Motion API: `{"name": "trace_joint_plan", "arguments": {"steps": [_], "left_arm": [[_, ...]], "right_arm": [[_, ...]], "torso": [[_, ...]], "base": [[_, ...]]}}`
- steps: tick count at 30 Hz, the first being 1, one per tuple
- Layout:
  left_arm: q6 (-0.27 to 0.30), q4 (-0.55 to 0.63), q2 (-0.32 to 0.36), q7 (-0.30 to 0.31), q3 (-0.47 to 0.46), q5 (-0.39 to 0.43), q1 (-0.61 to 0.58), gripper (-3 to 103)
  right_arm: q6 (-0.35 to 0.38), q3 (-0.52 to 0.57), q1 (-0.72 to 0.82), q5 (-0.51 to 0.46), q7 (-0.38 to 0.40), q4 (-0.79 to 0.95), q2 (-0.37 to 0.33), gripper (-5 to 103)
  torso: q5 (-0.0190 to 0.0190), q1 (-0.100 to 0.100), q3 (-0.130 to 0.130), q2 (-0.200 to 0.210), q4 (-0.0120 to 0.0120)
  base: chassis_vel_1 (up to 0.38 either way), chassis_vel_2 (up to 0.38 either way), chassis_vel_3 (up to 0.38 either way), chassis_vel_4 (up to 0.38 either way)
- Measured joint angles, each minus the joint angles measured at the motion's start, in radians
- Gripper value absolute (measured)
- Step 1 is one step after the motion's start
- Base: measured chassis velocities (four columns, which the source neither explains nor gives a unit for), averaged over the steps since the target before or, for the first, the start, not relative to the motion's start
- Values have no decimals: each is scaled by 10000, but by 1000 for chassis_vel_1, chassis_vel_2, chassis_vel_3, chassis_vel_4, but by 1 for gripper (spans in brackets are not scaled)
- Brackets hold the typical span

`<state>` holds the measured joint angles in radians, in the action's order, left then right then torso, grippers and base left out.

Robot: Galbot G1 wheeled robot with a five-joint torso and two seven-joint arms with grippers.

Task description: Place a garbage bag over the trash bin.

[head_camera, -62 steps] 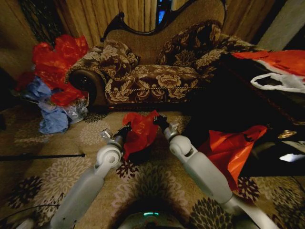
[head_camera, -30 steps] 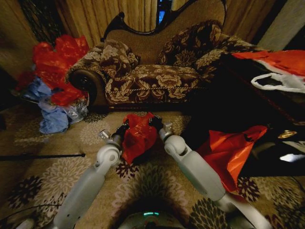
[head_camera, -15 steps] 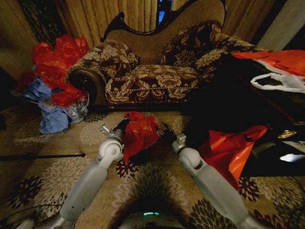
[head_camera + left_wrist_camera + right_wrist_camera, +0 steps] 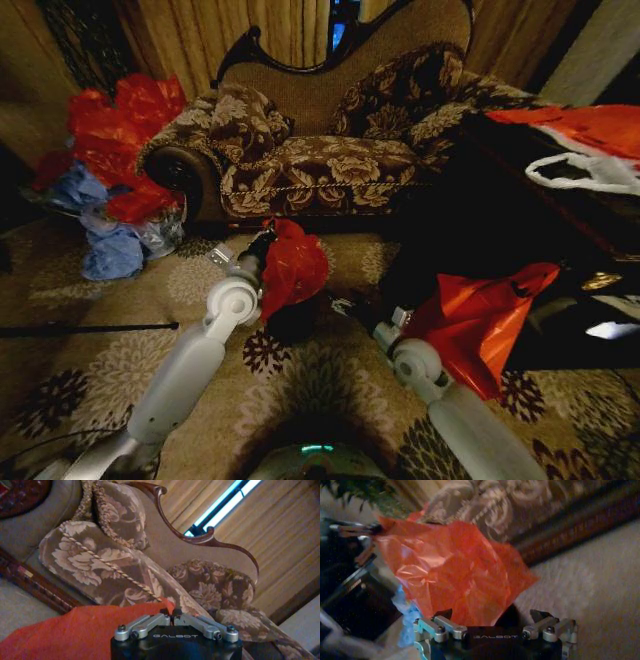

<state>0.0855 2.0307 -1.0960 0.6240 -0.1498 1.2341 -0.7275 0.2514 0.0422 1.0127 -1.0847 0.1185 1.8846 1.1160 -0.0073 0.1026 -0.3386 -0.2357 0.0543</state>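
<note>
The garbage bag (image 4: 292,266), deep red and crinkly, hangs from my left gripper (image 4: 265,240) and drapes down over the small black trash bin (image 4: 296,322) on the carpet. In the left wrist view the left gripper (image 4: 171,613) is shut on an edge of the bag (image 4: 80,633). My right gripper (image 4: 345,305) is lower and to the right of the bin, apart from the bag. In the right wrist view that gripper (image 4: 492,618) has its fingers spread open with nothing held, and the bag (image 4: 452,570) hangs in front of it.
A patterned sofa (image 4: 320,160) stands close behind the bin. A heap of red and blue bags (image 4: 110,180) lies at the left. A larger orange-red bag (image 4: 480,310) hangs off the dark table (image 4: 500,200) on the right. A thin black rod (image 4: 90,326) lies on the carpet.
The right gripper has let go of the bag, opened and drawn back toward me and to the right. The left gripper has kept its hold and moved the bag slightly farther away and higher.
</note>
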Motion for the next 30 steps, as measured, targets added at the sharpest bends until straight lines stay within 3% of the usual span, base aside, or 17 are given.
{"name": "trace_joint_plan", "arguments": {"steps": [6, 19, 30], "left_arm": [[-13, 152, 71, 25, 49, 44, 77, 0], [-58, 418, 129, 55, -25, 284, 323, 0], [-37, 727, 224, 62, -35, 373, 33, 0]], "right_arm": [[-66, -773, -612, -1321, 615, -483, 723, 100], [-177, -1586, -1485, -1533, 1071, -943, 1649, 100], [-290, -1686, -2315, -1205, 831, -1791, 2077, 103]], "torso": [[-5, 1, 0, 0, -3], [-1, 1, 0, 0, 0], [-1, 0, 0, 0, 0]], "base": [[0, 0, 0, 0], [0, 0, 0, 0], [0, 0, 0, 0]]}}
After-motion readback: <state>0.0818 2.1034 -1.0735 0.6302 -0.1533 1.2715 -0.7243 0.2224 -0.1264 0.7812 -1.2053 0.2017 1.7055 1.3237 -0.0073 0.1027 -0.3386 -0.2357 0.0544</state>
